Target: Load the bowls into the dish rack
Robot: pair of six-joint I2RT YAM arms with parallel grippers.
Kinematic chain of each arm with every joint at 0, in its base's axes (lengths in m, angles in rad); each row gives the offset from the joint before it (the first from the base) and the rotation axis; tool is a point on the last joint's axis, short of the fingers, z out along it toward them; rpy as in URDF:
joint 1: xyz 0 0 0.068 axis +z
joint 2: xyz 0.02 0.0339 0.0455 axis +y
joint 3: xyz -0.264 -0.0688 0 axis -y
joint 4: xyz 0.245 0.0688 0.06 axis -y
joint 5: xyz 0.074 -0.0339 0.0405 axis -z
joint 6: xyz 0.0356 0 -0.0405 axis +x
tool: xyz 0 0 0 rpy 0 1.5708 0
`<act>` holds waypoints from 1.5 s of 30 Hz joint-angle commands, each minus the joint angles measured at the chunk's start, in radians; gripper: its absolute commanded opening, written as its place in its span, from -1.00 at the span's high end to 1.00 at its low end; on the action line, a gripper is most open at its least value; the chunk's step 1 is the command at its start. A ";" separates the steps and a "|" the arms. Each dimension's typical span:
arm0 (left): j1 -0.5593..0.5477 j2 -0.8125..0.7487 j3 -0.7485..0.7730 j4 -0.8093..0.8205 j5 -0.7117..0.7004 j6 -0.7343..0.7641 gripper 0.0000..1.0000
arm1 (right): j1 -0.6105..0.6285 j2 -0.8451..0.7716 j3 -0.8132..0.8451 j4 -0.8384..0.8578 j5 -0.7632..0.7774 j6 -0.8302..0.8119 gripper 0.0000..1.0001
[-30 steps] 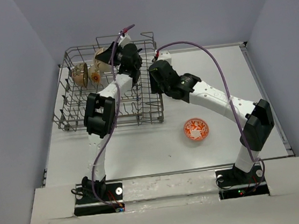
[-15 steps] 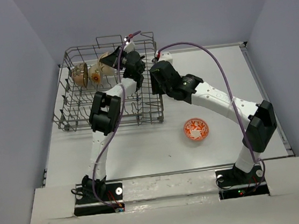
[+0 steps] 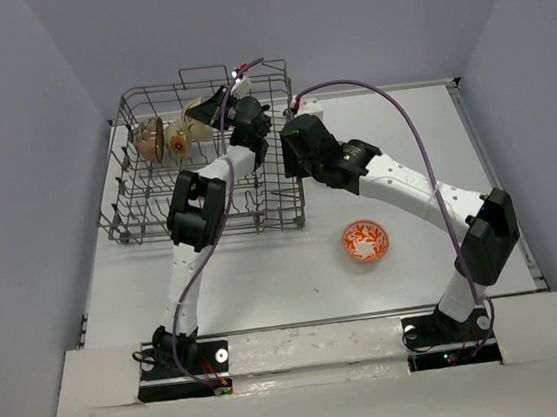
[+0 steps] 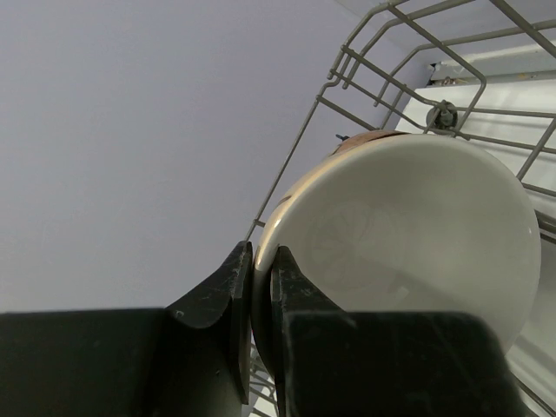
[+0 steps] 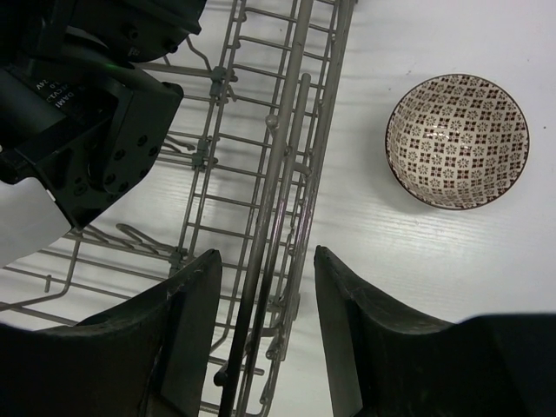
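1. Our left gripper (image 4: 261, 261) is clenched on the rim of the cream-lined bowl (image 4: 408, 234), held on edge at the far end of the dish rack (image 3: 139, 224). So thin a pinch may slip.
2. Released off the tines, it could topple onto the seated bowls (image 3: 150, 140) beside it.
3. Our right gripper (image 5: 267, 252) hangs with jaws released over the rack's right wall. Lowering there risks snagging wire.
4. The orange-red bowl (image 3: 366, 241) lies off the rack's near right corner.

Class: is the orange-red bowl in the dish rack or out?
Out. The orange-red bowl sits on the table, apart from the dish rack.
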 commanded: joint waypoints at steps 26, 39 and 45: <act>0.035 0.029 0.075 0.172 0.021 0.111 1.00 | 0.004 -0.066 0.000 0.043 -0.030 -0.009 -0.05; 0.007 0.059 0.023 0.165 0.036 0.121 1.00 | 0.004 -0.068 -0.001 0.041 -0.035 -0.012 -0.05; -0.018 0.104 0.028 0.178 0.033 0.131 0.76 | 0.004 -0.072 -0.006 0.041 -0.029 -0.015 -0.05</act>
